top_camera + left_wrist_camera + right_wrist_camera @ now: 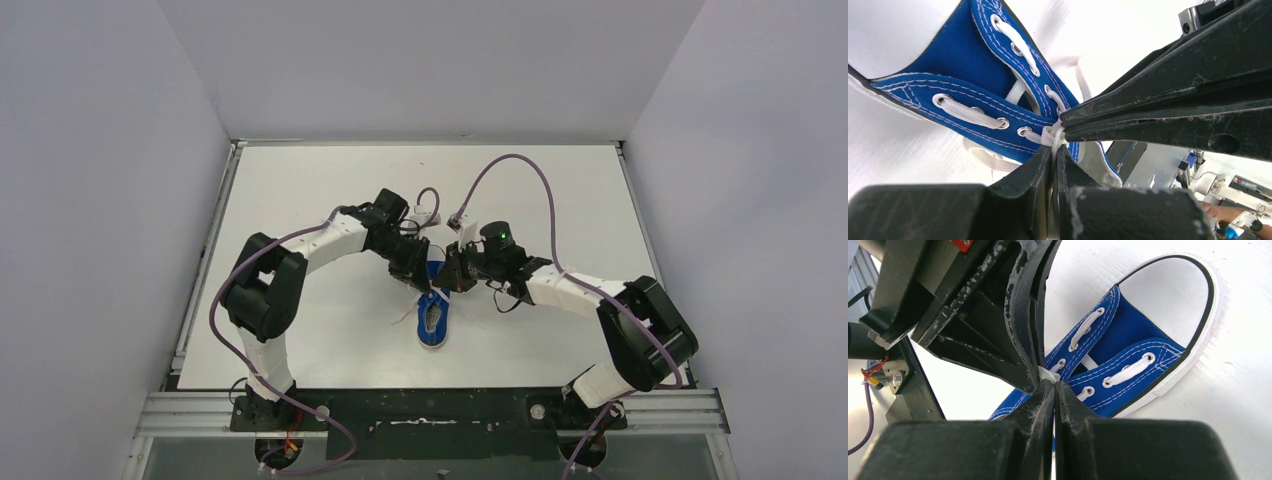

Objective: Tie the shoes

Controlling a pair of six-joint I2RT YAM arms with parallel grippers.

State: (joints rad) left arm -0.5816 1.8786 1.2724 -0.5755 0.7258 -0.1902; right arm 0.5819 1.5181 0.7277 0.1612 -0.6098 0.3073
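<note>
The small blue sneaker (434, 322) lies mid-table, with white laces and a white sole rim. Both grippers meet over its lacing, tip to tip. In the left wrist view my left gripper (1055, 149) is shut on a white lace strand just below a small knot (1054, 133) at the sneaker's (958, 65) last eyelets. The right gripper's fingers (1168, 115) reach the same knot from the right. In the right wrist view my right gripper (1050, 384) is shut on the lace (1048, 375) above the sneaker (1133, 340), touching the left gripper's fingers (1013, 330).
A loose lace end (404, 317) trails on the white table (300, 190) left of the sneaker. Purple cables (520, 165) arc over both arms. White walls close the back and sides, and a metal rail (200, 270) runs along the left edge.
</note>
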